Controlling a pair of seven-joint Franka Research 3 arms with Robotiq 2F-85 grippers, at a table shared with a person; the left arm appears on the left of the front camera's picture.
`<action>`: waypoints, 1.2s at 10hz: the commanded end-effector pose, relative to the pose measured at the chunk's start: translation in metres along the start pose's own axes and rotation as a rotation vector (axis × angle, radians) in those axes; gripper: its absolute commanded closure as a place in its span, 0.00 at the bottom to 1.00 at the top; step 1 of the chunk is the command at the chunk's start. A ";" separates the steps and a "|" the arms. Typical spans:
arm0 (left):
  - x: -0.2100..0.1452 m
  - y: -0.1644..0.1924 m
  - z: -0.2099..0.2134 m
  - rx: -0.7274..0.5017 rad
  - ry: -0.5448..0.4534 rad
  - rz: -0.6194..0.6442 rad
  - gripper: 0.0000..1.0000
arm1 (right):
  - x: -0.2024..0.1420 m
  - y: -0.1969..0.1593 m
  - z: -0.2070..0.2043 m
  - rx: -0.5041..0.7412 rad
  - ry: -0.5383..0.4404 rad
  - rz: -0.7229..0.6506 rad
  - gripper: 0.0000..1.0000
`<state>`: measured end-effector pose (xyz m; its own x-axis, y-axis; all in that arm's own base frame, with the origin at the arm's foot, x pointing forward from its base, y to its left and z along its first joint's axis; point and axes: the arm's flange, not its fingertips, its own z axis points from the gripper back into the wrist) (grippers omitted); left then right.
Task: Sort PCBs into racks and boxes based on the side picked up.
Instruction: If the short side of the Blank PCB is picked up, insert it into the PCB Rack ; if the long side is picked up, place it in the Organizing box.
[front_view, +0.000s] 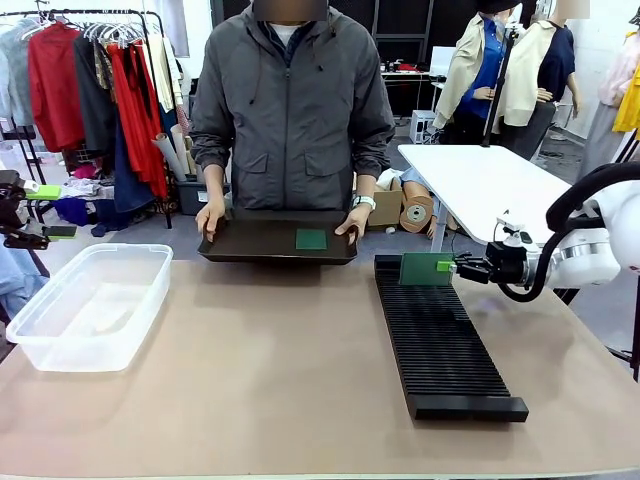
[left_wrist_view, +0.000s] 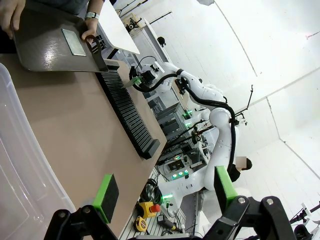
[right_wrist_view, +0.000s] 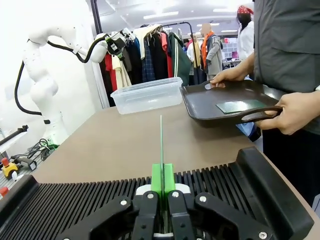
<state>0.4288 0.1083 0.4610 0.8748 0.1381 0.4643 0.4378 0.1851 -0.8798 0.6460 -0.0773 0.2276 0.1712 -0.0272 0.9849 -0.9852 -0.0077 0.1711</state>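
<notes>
In the front view my right claw (front_view: 458, 268) comes in from the right side of the frame. It is squeezed tight on one PCB (front_view: 425, 268). The board stands on its edge over the far end of the black rack (front_view: 445, 350), and I see its flat green face. The right wrist view shows that board as a thin line, straight up over the slots. I can't tell if it touches them.

In the left wrist view my left claw (left_wrist_view: 165, 192) has its green pads wide apart, holding nothing. The clear box (left_wrist_view: 20, 165) is at the lower left of that frame.

At the top middle of the front view a person (front_view: 290, 110) holds a black tray (front_view: 255, 243) at the desk (front_view: 280, 380) edge. A second PCB (front_view: 311, 239) lies flat on it.
</notes>
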 end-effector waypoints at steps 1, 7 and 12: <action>0.001 -0.003 0.001 0.000 0.005 0.003 0.00 | -0.003 -0.011 0.002 -0.009 0.001 0.031 1.00; 0.001 -0.003 0.001 0.000 0.005 0.003 0.00 | -0.017 -0.023 0.002 -0.016 0.020 -0.001 1.00; 0.001 -0.003 0.001 0.000 0.005 0.003 0.00 | -0.019 -0.026 -0.001 0.005 0.035 -0.033 1.00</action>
<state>0.4288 0.1083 0.4610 0.8748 0.1380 0.4643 0.4378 0.1850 -0.8798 0.6582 -0.0767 0.2021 0.1803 -0.0078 0.9836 -0.9836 -0.0031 0.1803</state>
